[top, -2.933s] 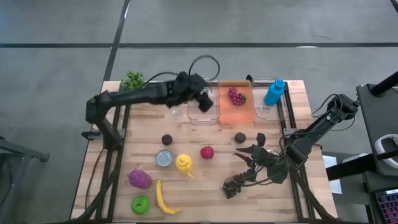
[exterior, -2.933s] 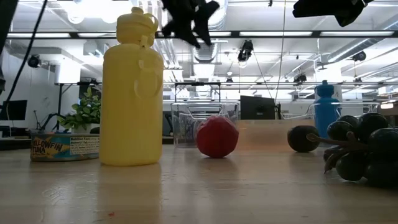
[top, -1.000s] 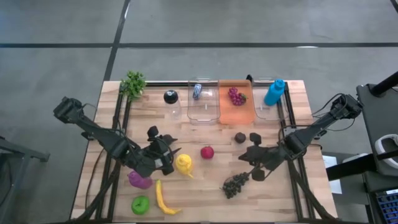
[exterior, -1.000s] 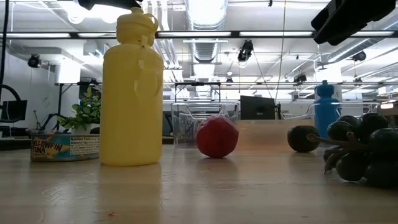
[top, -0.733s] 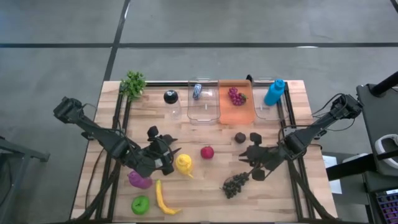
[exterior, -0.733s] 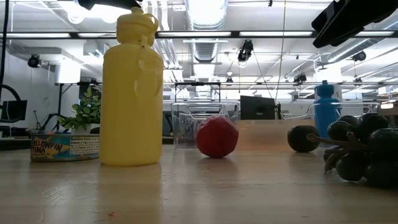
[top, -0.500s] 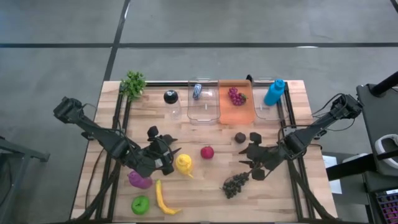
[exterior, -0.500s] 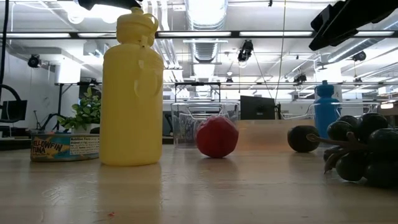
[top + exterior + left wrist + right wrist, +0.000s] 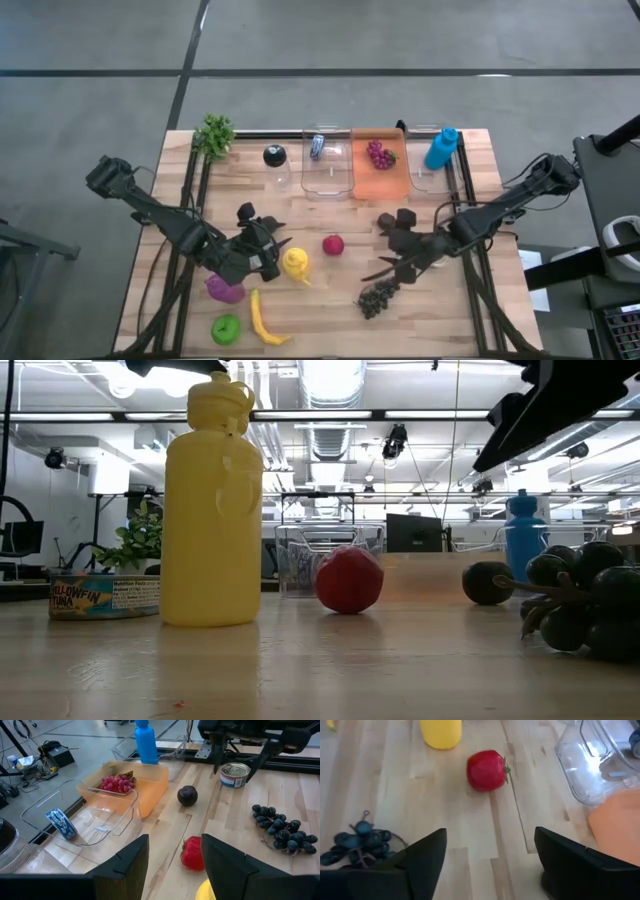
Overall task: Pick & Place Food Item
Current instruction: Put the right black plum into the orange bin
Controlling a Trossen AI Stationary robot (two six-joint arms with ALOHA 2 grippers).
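The right tool [image 9: 392, 245], fingers spread apart and empty, hovers right of centre in the high view, just above the dark grape bunch [image 9: 376, 296]. A round, glossy red fruit [image 9: 333, 244] lies to its left on the planked wooden tabletop [image 9: 310, 320]. The left tool [image 9: 262, 238], fingers apart, sits beside the smooth yellow bottle [image 9: 295, 263].

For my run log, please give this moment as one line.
left gripper: open, beside yellow bottle | right gripper: open, empty, above table between dark grapes and red fruit
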